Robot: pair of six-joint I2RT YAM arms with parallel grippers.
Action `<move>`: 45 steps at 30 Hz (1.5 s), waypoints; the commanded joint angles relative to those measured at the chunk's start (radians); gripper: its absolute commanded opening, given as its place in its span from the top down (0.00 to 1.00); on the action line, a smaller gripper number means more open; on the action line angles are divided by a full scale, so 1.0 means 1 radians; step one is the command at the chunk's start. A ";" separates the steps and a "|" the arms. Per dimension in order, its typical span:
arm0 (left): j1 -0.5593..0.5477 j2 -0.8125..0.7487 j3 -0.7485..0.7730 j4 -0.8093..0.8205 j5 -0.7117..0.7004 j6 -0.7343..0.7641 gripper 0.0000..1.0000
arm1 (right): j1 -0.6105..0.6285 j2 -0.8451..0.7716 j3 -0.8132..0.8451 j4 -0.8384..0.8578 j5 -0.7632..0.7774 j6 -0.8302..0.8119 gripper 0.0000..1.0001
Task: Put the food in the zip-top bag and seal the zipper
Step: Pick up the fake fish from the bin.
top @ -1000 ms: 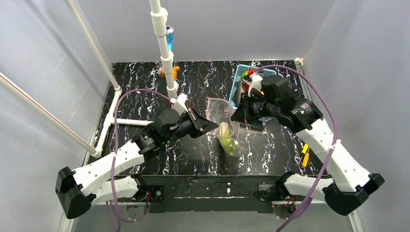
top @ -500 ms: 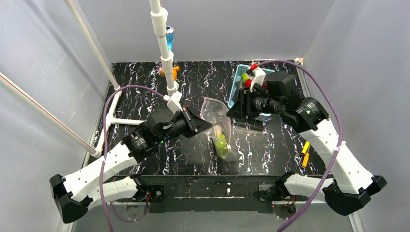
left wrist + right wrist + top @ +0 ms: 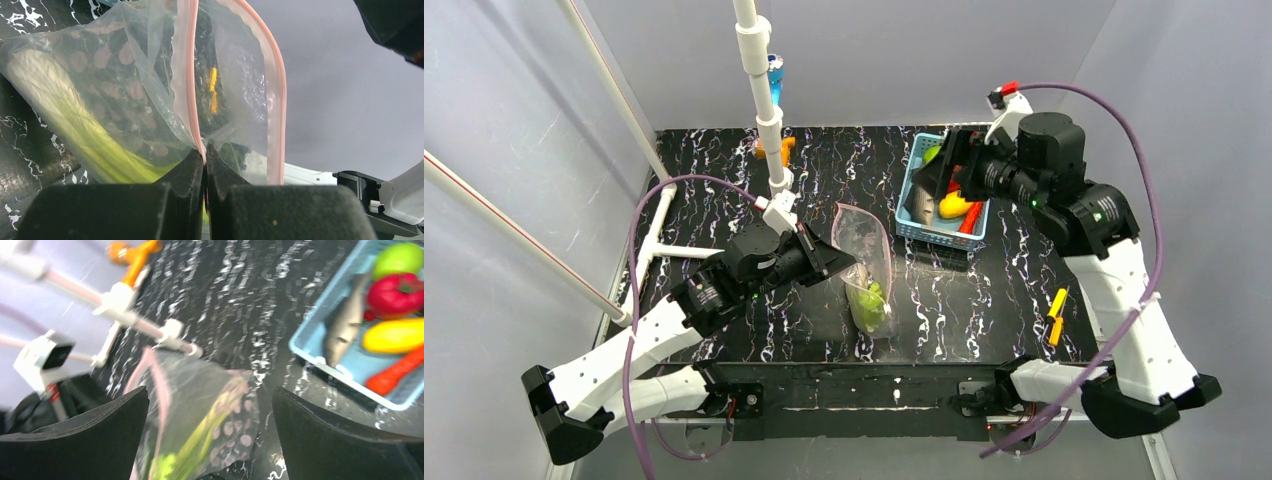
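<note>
Zip-top bag (image 3: 865, 262), left wrist shows zipper (image 3: 186, 75) pinched

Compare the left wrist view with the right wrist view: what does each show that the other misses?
Only the left wrist view: the left jaws pinched shut on the pink zipper. Only the right wrist view: the right jaws wide open, and the blue basket holding a tomato, a yellow fruit, a green fruit and a carrot. Both: the dotted zip-top bag with the leek inside.
</note>
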State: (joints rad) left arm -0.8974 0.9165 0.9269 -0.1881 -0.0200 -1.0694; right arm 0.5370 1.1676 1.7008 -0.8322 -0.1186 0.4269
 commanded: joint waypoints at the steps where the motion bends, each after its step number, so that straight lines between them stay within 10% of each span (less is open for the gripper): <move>1: 0.005 -0.004 0.044 -0.017 -0.016 0.028 1.00 | -0.143 0.076 -0.015 0.027 0.062 0.077 0.02; 12: 0.006 0.024 0.070 -0.017 0.014 0.021 1.00 | -0.332 0.439 -0.175 0.200 -0.153 0.083 0.06; 19: 0.006 0.018 0.075 -0.030 0.007 0.020 1.00 | -0.340 0.622 -0.147 0.217 -0.235 0.083 0.28; 45: 0.006 0.053 0.081 -0.008 0.055 0.002 1.00 | -0.340 0.823 -0.186 0.304 -0.182 -0.001 0.20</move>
State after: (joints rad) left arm -0.8974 0.9622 0.9665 -0.2047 0.0242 -1.0744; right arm 0.2020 1.9745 1.5085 -0.5852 -0.2724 0.4377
